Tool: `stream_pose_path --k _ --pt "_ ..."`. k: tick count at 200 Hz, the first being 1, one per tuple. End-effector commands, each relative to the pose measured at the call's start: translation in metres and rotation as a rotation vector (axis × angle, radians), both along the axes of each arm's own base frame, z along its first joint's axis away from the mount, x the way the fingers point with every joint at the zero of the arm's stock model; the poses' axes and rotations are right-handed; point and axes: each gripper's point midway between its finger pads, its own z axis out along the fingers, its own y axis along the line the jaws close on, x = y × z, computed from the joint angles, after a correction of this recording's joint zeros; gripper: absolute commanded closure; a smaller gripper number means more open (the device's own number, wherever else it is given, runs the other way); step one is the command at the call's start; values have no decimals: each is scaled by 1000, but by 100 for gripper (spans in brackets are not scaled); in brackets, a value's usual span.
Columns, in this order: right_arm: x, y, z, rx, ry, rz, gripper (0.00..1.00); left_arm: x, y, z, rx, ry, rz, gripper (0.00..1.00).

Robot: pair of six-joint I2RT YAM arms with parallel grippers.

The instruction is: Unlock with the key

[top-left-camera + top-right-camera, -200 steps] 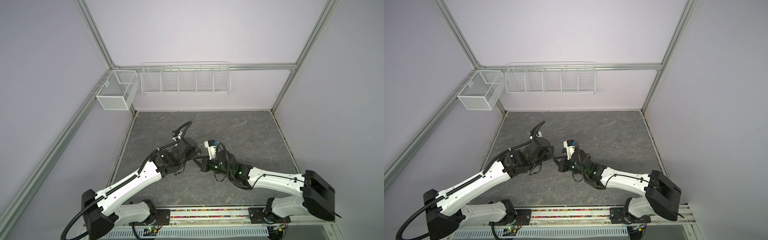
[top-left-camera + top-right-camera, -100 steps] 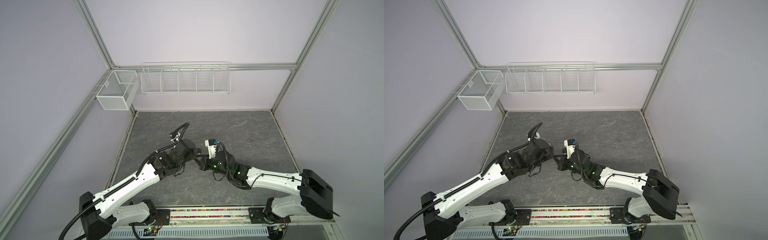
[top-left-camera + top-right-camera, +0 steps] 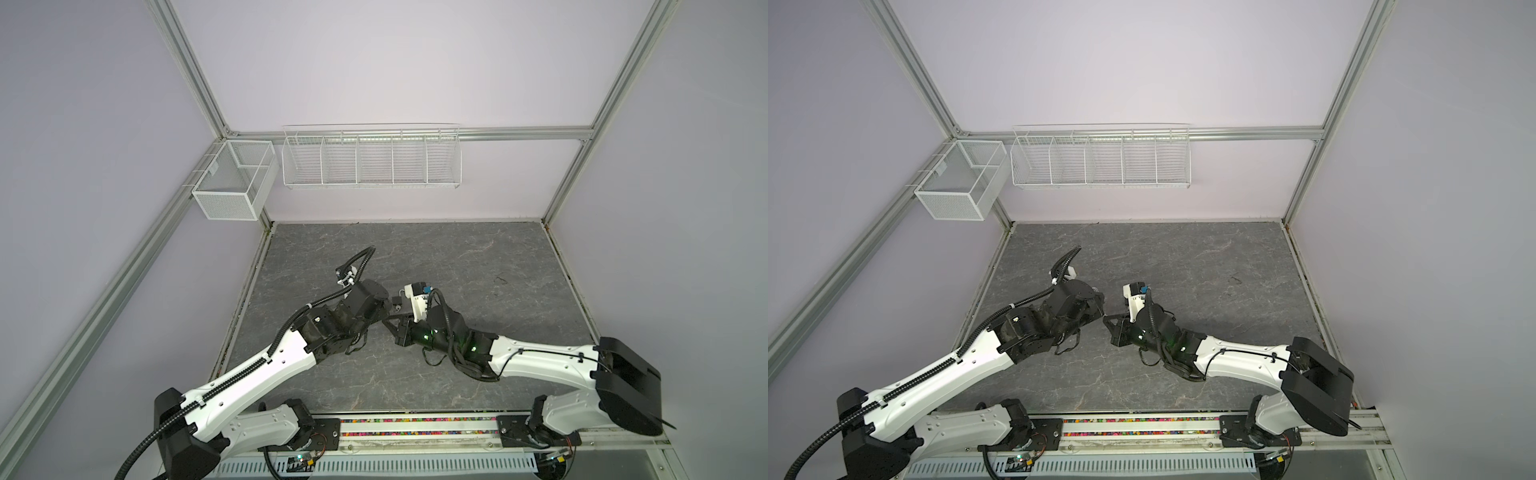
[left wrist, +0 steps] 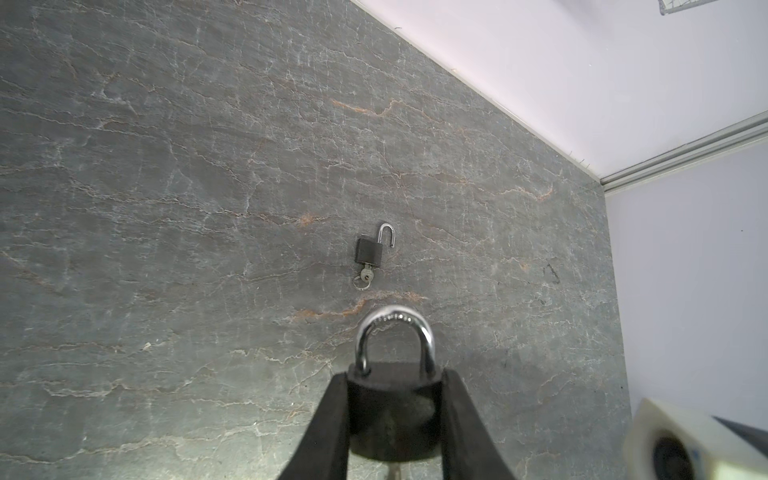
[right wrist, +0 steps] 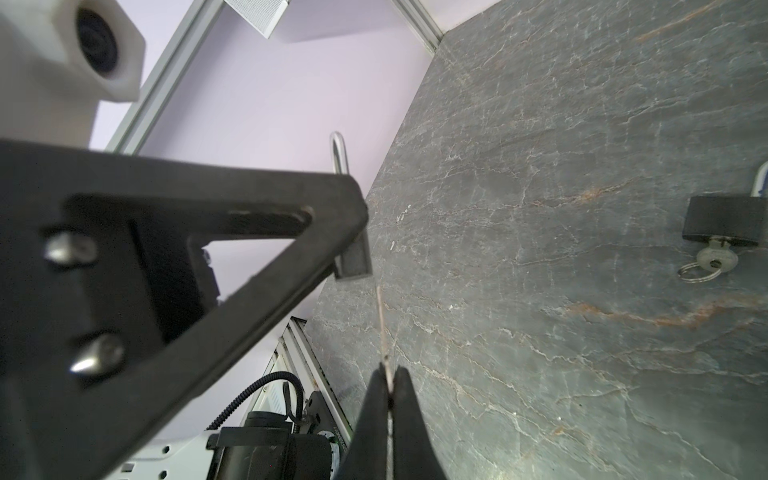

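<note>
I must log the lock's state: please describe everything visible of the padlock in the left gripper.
The padlock has a matte black body and a shiny metal shackle, closed with both legs in the body. The left gripper clamps its sides. The key in the right gripper points at its underside; whether it is inserted is unclear.

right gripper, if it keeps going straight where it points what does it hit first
Probably the padlock held in the left gripper: the key it pinches points at that lock's underside.
</note>
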Motion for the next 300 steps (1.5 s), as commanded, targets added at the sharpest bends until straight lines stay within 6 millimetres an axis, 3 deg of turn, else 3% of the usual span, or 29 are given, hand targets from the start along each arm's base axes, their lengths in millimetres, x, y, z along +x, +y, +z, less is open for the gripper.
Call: stream_pose_path --k 1,30,187,247,300 --pt "-1 8 18 52 -7 9 94 5 5 8 -25 -32 42 100" --pt "-1 5 28 64 -25 8 94 3 12 4 -20 -30 62 100" --pt "7 6 32 69 -41 -15 94 -1 10 -7 -27 -7 44 100" --pt "9 11 32 58 -58 -27 94 -3 2 2 -115 2 44 100" --pt "14 7 37 41 -92 -53 94 -5 4 -9 -81 27 40 100"
